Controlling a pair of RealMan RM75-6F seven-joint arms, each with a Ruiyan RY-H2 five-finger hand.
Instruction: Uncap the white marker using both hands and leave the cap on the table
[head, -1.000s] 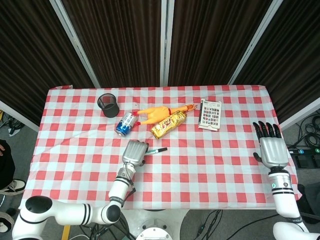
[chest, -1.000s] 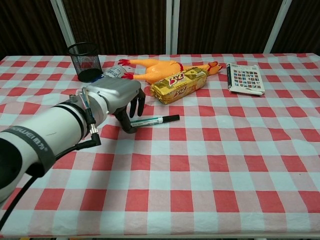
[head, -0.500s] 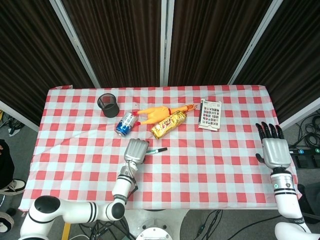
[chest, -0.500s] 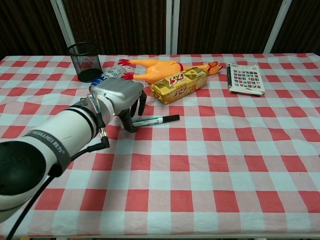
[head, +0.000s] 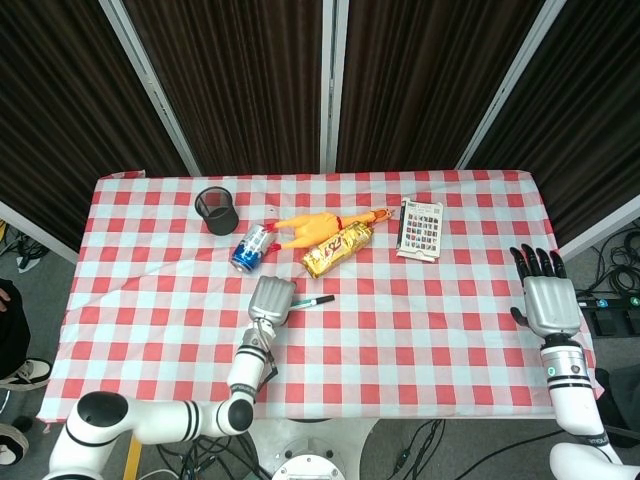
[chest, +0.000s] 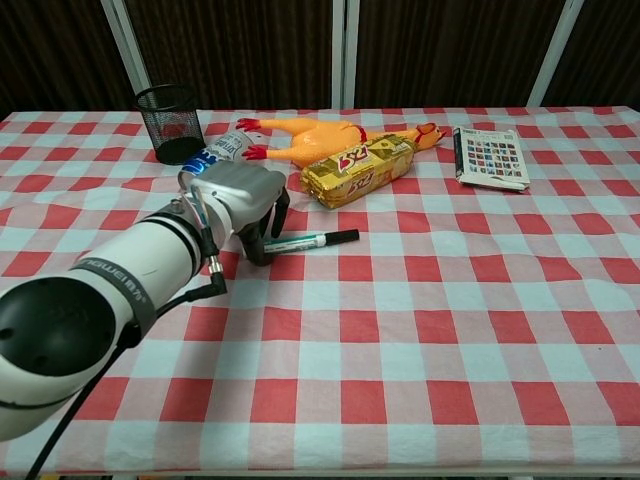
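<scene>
The white marker (head: 313, 300) (chest: 310, 241) lies flat on the checked cloth, its black cap (chest: 343, 237) pointing right. My left hand (head: 271, 298) (chest: 240, 195) is arched over the marker's left end. Its dark fingers (chest: 262, 248) curve down to the cloth right at that end, and the marker still rests on the table. My right hand (head: 545, 300) hovers flat with fingers spread at the table's right edge, far from the marker. It holds nothing and shows only in the head view.
Behind the marker lie a gold snack pack (chest: 358, 168), a rubber chicken (chest: 310, 135) and a can (chest: 222, 148). A black mesh cup (chest: 170, 122) stands at the back left. A patterned booklet (chest: 490, 157) lies at the back right.
My left hand has crept a little closer over the marker's left end. My right hand has drifted slightly toward the table's near right edge. The marker has not moved.
</scene>
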